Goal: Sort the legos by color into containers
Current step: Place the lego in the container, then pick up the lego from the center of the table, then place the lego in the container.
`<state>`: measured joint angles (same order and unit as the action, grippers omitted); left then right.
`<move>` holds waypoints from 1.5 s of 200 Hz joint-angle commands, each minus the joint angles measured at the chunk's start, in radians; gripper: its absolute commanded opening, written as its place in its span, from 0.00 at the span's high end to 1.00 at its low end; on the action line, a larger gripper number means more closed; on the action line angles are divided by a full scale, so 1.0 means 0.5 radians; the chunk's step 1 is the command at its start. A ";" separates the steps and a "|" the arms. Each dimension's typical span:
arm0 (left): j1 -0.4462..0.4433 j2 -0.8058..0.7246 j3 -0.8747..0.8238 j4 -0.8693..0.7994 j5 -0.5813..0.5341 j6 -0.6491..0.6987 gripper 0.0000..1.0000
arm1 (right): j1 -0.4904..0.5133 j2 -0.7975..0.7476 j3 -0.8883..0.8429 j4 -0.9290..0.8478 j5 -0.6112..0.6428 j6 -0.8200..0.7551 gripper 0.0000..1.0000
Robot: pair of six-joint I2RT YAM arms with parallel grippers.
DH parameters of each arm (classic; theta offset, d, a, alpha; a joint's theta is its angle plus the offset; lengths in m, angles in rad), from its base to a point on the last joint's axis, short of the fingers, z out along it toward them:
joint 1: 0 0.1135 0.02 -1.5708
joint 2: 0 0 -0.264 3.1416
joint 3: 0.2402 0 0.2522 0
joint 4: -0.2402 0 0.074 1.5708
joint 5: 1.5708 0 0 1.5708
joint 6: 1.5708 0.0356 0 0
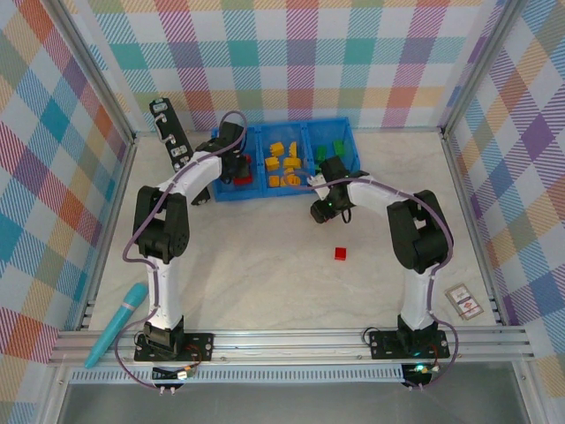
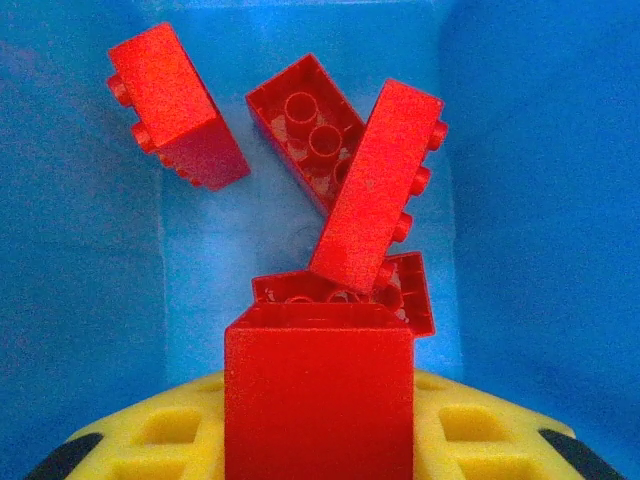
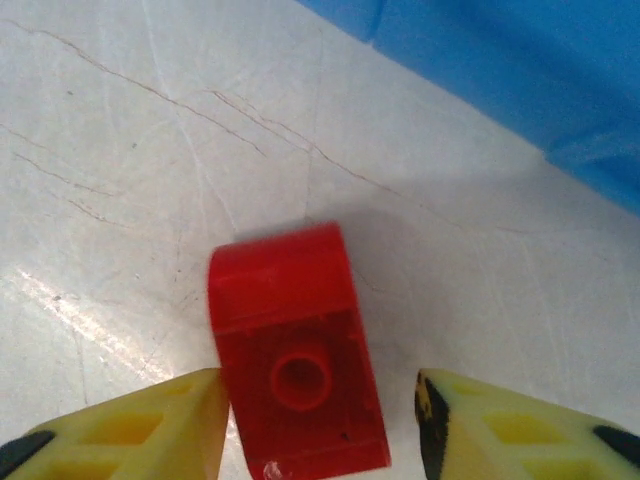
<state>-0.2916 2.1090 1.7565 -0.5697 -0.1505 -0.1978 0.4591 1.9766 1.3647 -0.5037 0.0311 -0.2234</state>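
**A:** Left gripper [image 2: 318, 440], entry one. Opening around a red brick [image 2: 318, 385]. The brick's flat matt face is toward the wrist lens, with yellow latticed fingers [image 2: 165, 430] on either side of it.

**B:** Noted. Contents beyond the fingertips?

**A:** Left compartment [image 2: 90, 280], glossy blue plastic floor and walls, holding four loose reds. A studs-sideways brick [image 2: 175, 105] lies far ahead and to the left. A hollow-side-up brick [image 2: 300, 115] lies straight ahead. A long brick [image 2: 375, 185] is tilted and leans over a fourth brick [image 2: 410, 295], just ahead of the one between the fingers.

**B:** What does the overhead view add?

**A:** Placement. That gripper hangs over the end compartment of the blue bin [image 1: 282, 126]. Yellow bricks [image 1: 284, 163] fill the middle compartment and green bricks [image 1: 334, 148] the one beyond. The wrist view gives none of that.

**B:** Entry two?

**A:** Right gripper [image 3: 320, 405]. Jaws partly open, astride a small red piece [image 3: 295, 340]. One finger [image 3: 150, 440] is at the piece's side, touching or nearly so. The other finger [image 3: 500, 440] stands clear of it, with bare surface between. Nothing is gripped. The piece rests on the table [image 3: 120, 150], which is white, shiny and finely scratched.

**B:** Shape of the piece?

**A:** Blocky, with a rounded far edge and one round boss or socket on the face toward the lens. A corner of the bin lies ahead and to the right of the fingertips.

**B:** And overhead?

**A:** That gripper sits low, just short of the bin's near wall. A lone red cube [image 1: 341, 253] lies on the table behind it, toward the arm bases. Cannot tell whether it is the same piece.
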 commanded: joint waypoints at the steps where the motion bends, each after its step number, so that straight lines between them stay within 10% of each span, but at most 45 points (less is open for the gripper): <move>1: 0.015 -0.044 0.059 0.004 0.018 -0.016 0.60 | 0.030 0.067 0.054 -0.075 0.008 -0.040 0.57; 53: 0.014 -0.223 0.031 0.024 0.032 0.044 0.29 | 0.041 0.064 0.078 -0.135 0.047 -0.059 0.73; 159: 0.022 -1.264 -0.361 -0.121 0.018 0.187 0.20 | 0.120 -0.222 0.730 -0.458 -0.120 0.000 0.78; 300: 0.034 -2.411 -0.958 -0.675 -0.037 0.245 0.15 | 0.476 0.708 2.138 -0.372 -0.194 -0.127 0.78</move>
<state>-0.2852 0.9451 1.3109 -0.8398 -0.1768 -0.0845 0.6704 2.2971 2.3833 -0.7380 -0.0391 -0.2710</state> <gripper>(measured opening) 0.840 0.277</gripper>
